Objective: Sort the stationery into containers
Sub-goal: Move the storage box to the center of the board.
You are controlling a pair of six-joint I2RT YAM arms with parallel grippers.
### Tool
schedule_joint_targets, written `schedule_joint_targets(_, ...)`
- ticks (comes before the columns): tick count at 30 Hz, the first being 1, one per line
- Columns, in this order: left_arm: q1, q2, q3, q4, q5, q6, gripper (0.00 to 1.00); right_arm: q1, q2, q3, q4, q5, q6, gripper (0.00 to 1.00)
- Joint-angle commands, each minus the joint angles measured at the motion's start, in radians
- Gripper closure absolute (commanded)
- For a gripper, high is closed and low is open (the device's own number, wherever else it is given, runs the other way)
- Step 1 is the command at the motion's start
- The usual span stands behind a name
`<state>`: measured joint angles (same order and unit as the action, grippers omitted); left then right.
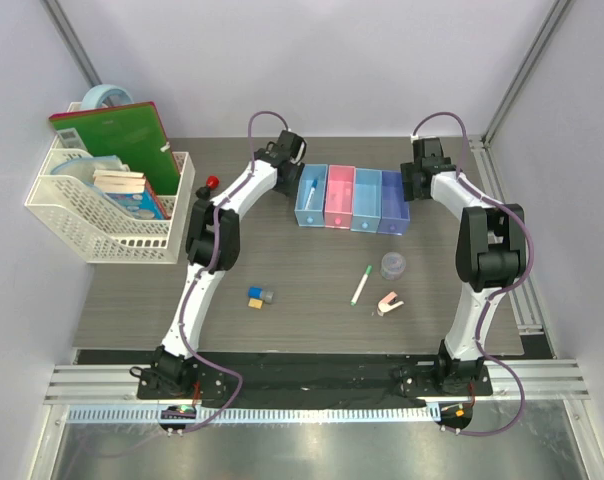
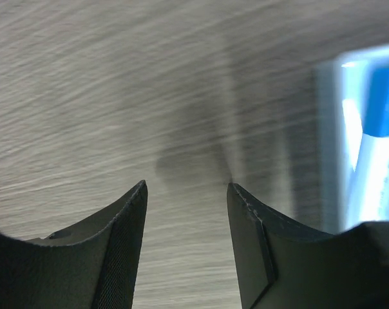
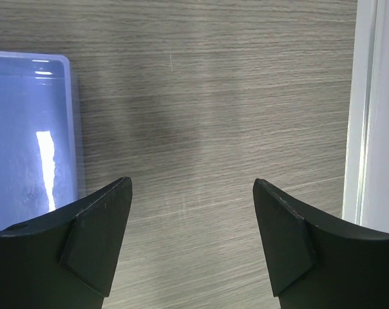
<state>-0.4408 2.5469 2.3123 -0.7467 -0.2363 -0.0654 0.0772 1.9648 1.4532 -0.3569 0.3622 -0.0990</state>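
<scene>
green book (image 1: pixel 117 135), cover text unreadable, blue-tipped pen (image 1: pixel 310 188) binned

A grey wood-grain tabletop (image 1: pixel 302 285) fills the middle of the view. At its far left corner stands a white mesh basket (image 1: pixel 77 215). A green book (image 1: pixel 117 140) stands upright in the basket, leaning against its back. A light blue tape roll (image 1: pixel 107 96) shows above and behind the book. A few notebooks (image 1: pixel 122 184) lie stacked inside the basket, in front of the book. Silver metal rails (image 1: pixel 302 385) run along the tabletop's near edge. Plain pale walls (image 1: pixel 312 60) close in the back and sides.
</scene>
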Motion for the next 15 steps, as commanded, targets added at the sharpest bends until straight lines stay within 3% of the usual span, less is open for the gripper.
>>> schedule_joint_targets(1,-0.007,-0.007,0.053,-0.016,-0.032,0.018,0.47,0.019,0.019,0.045,0.041,-0.026,0.013,0.19)
schedule_joint_targets(15,-0.021,-0.048,0.029,-0.098,-0.086,0.024,0.47,0.142,0.112,0.133,0.068,-0.074,0.013,0.18)
